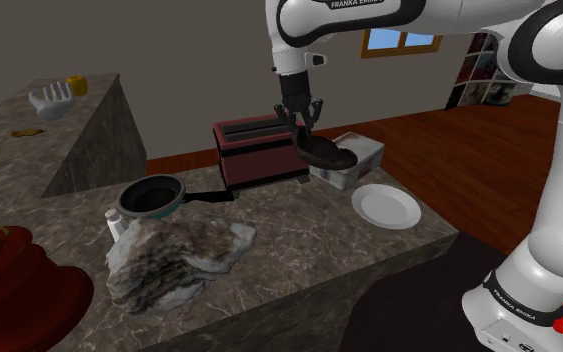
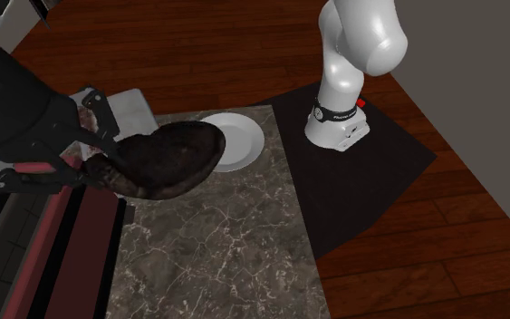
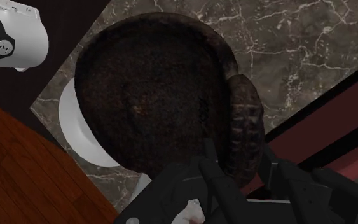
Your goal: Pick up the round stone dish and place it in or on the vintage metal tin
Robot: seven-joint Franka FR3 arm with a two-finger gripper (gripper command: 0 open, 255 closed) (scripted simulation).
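Shoulder view: one gripper (image 1: 304, 125) hangs from the arm, fingers clamped on the rim of one dish (image 1: 327, 153). The dish is dark, rough and round, tilted, and held up off the counter (image 1: 299, 250). It overlaps the near side of one pale tin (image 1: 366, 155); I cannot tell whether they touch. One dark red toaster (image 1: 257, 150) with two slots sits at 9 o'clock of the dish. One white plate (image 1: 386, 205) lies at 4 o'clock of the dish, flat on the counter. One pan (image 1: 152, 196) sits at 8 o'clock of the toaster, handle pointing at the toaster. One crumpled grey cloth (image 1: 179, 255) lies at 6 o'clock of the pan.

Second exterior view: the gripper (image 2: 94, 145) comes in from 9 o'clock and grips the dish (image 2: 167, 156) at its edge. The plate (image 2: 239, 140) is at 2 o'clock of the dish, partly covered by it. The tin (image 2: 135, 107) is at 11 o'clock of the dish. The toaster (image 2: 62, 245) is at 7 o'clock. One stand (image 2: 339, 127) is on a black mat, well apart from the dish.

Wrist view: the gripper (image 3: 241, 168) has two fingers (image 3: 217, 184), with the dish (image 3: 149, 95) rim pinched between them. The plate (image 3: 82, 133) shows past the dish's far edge.
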